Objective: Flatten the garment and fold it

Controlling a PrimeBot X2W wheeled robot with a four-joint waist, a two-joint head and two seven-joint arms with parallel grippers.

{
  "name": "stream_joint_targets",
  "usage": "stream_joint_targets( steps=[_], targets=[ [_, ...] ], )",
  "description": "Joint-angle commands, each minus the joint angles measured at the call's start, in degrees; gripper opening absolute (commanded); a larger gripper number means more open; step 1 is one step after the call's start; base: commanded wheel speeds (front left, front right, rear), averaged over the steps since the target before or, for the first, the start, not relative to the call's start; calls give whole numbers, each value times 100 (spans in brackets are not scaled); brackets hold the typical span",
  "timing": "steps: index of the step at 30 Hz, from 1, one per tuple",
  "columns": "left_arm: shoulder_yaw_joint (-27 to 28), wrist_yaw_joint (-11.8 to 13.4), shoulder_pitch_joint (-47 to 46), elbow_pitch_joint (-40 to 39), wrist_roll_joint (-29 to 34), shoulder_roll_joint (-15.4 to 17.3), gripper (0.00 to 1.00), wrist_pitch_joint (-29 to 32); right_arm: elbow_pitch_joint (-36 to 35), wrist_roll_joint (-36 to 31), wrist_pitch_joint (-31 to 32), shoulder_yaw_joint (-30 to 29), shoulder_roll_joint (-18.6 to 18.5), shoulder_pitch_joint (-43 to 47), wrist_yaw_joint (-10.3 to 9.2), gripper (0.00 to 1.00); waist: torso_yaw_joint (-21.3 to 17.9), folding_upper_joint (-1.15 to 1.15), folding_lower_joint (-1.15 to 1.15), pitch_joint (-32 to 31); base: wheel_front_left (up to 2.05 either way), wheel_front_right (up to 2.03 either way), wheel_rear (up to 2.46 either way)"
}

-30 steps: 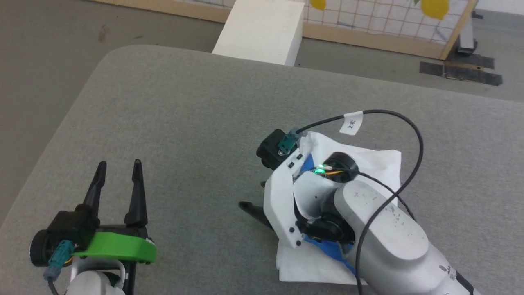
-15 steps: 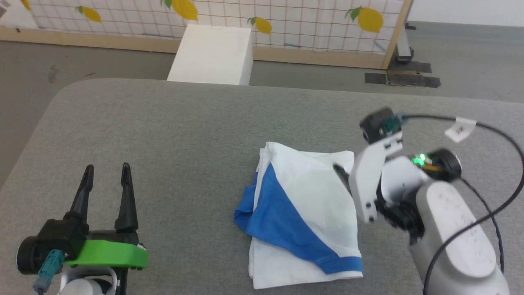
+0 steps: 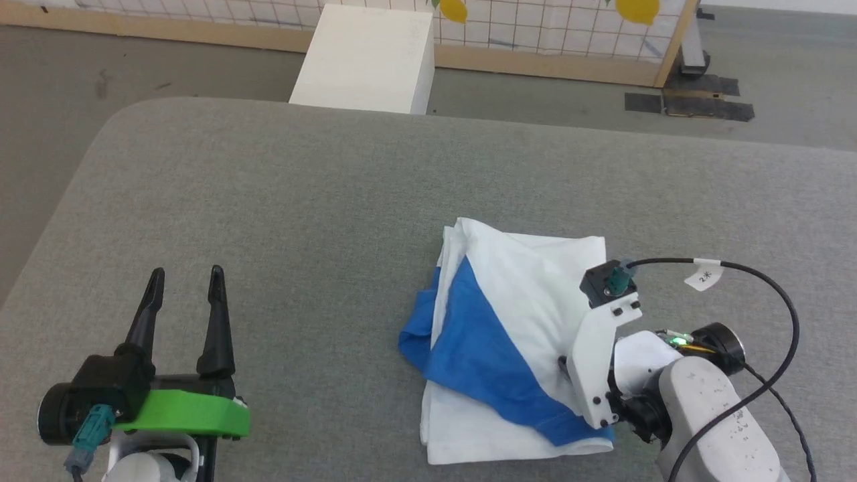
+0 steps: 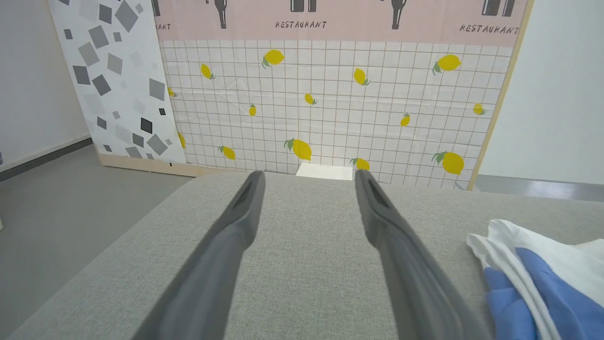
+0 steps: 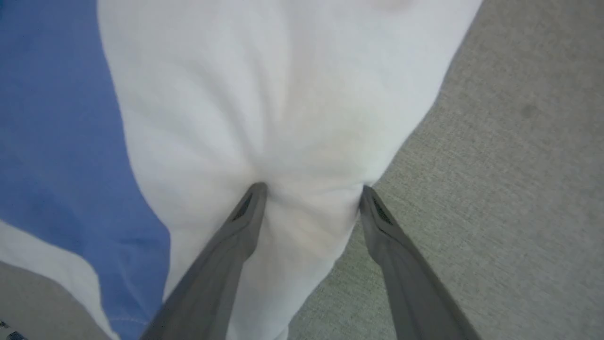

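pressing down the folded t-shirt [image 3: 529, 294], right gripper [image 5: 311, 189] spread on its white edge; left gripper [image 3: 186, 274] idle, spread; probably gripping the edge next, then letting go.

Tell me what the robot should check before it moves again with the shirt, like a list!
1. Right gripper open: ok. Its jaws stand apart, with the tips on the white cloth near the edge.
2. Left gripper open and away from the T-shirt: ok.
3. T-shirt fully on the grey surface: ok.
4. Fold tidy: not ok. A blue bit bulges out on the side toward the left gripper.
5. Cloth free of the right fingers: not ok. It puckers at their tips.
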Motion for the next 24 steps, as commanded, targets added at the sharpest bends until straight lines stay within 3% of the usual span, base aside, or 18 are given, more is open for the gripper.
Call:
stream_joint_targets(
  steps=[1,2,3,4,5,10,18,24],
  targets=[
    [14,-22,-75,-2,-24,-12,100,-22,143,-34,42,16,-2,110,-9,100,26,0,0,37,0,0,0],
    [32,-23,-63,-3,-23,-13,100,-22,224,-12,50,12,-1,95,-9,100,3,0,0,36,0,0,0],
    [56,-22,-40,-3,-20,-12,100,-22,272,28,14,44,0,61,-9,44,-42,0,0,32,0,0,0],
    [69,-22,-27,-4,-17,-13,100,-22,286,86,-48,78,0,24,-9,25,-81,0,0,35,0,0,0],
    [84,-23,-17,-9,-19,-14,100,-22,301,135,-85,141,0,-28,-9,0,-145,0,0,40,0,0,0],
    [218,-21,62,-116,-34,2,100,-22,69,362,-88,727,-316,-314,-9,0,-711,0,0,87,0,0,0],
    [409,-10,24,-394,-51,0,100,-22,-908,986,215,1941,-2006,-957,-9,0,-1931,0,0,357,0,0,0],
    [306,-26,-192,-647,-32,142,100,-22,-1194,1318,289,2024,-3126,-1463,-9,0,-2403,0,0,907,0,0,0]
  ],
)
